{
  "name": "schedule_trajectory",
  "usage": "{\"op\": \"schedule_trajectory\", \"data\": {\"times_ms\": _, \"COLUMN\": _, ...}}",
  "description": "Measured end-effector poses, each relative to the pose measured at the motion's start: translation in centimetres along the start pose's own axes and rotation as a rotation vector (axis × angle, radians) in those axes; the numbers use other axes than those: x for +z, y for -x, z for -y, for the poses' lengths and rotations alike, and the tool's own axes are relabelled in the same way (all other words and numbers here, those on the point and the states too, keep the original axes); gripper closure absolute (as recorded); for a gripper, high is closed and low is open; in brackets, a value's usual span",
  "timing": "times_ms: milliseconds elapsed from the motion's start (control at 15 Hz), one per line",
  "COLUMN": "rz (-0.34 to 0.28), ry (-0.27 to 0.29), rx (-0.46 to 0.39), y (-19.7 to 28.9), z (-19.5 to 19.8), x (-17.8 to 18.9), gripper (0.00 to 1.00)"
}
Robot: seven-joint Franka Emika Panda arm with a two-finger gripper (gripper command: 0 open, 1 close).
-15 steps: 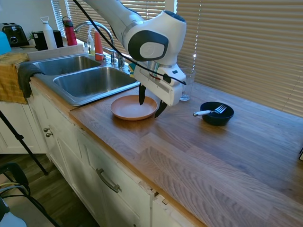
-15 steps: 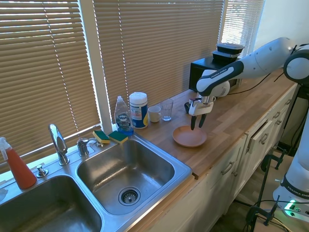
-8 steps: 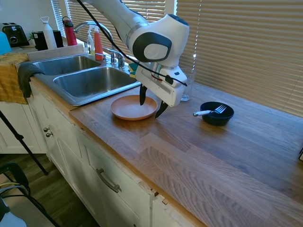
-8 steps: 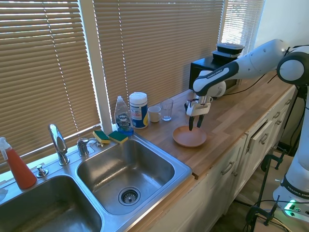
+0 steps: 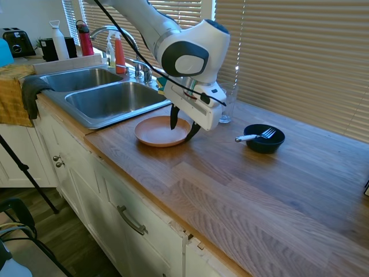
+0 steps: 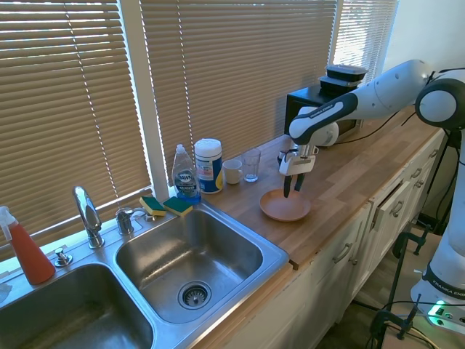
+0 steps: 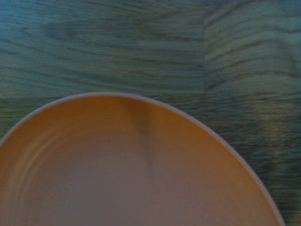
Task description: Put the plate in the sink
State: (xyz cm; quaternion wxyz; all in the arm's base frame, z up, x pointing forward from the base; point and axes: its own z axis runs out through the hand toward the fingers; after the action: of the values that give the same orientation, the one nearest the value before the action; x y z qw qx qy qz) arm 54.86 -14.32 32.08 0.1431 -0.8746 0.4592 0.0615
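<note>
We see the round salmon-orange plate (image 5: 162,131) lying flat on the wooden worktop (image 5: 242,184), just beside the stainless steel double-basin sink (image 5: 109,99). The claw (image 5: 181,125) straddles its rim, open, gripping nothing.

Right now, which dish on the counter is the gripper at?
The orange plate beside the sink; the open gripper straddles its rim. The black bowl with the fork sits apart.

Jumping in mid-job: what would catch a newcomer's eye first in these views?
The white arm's gripper, fingers open, hangs at the far rim of the salmon-orange plate, which lies flat on the wooden counter just beside the sink. Further along the counter sits a black bowl with a fork in it.
</note>
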Motion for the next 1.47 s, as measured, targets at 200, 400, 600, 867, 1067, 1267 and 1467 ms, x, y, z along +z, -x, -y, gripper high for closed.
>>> {"op": "schedule_trajectory", "data": {"times_ms": 200, "rz": 0.013, "ry": 0.002, "rx": -0.005, "y": -0.3, "z": 0.0, "x": 0.3, "gripper": 1.00}}
{"op": "schedule_trajectory", "data": {"times_ms": 400, "rz": 0.020, "ry": -0.003, "rx": -0.008, "y": -0.7, "z": 0.0, "x": 0.4, "gripper": 1.00}}
{"op": "schedule_trajectory", "data": {"times_ms": 600, "rz": 0.035, "ry": -0.004, "rx": -0.013, "y": -1.0, "z": -0.2, "x": 0.9, "gripper": 1.00}}
{"op": "schedule_trajectory", "data": {"times_ms": 867, "rz": 0.047, "ry": -0.021, "rx": -0.029, "y": -1.4, "z": -0.3, "x": 0.9, "gripper": 1.00}}
{"op": "schedule_trajectory", "data": {"times_ms": 1067, "rz": 0.068, "ry": -0.042, "rx": -0.049, "y": -1.5, "z": -0.6, "x": 0.9, "gripper": 1.00}}
{"op": "schedule_trajectory", "data": {"times_ms": 1267, "rz": 0.098, "ry": -0.063, "rx": -0.081, "y": -1.6, "z": -0.8, "x": 0.7, "gripper": 1.00}}
{"op": "schedule_trajectory", "data": {"times_ms": 1467, "rz": 0.118, "ry": -0.077, "rx": -0.104, "y": -1.6, "z": -0.2, "x": -0.4, "gripper": 1.00}}
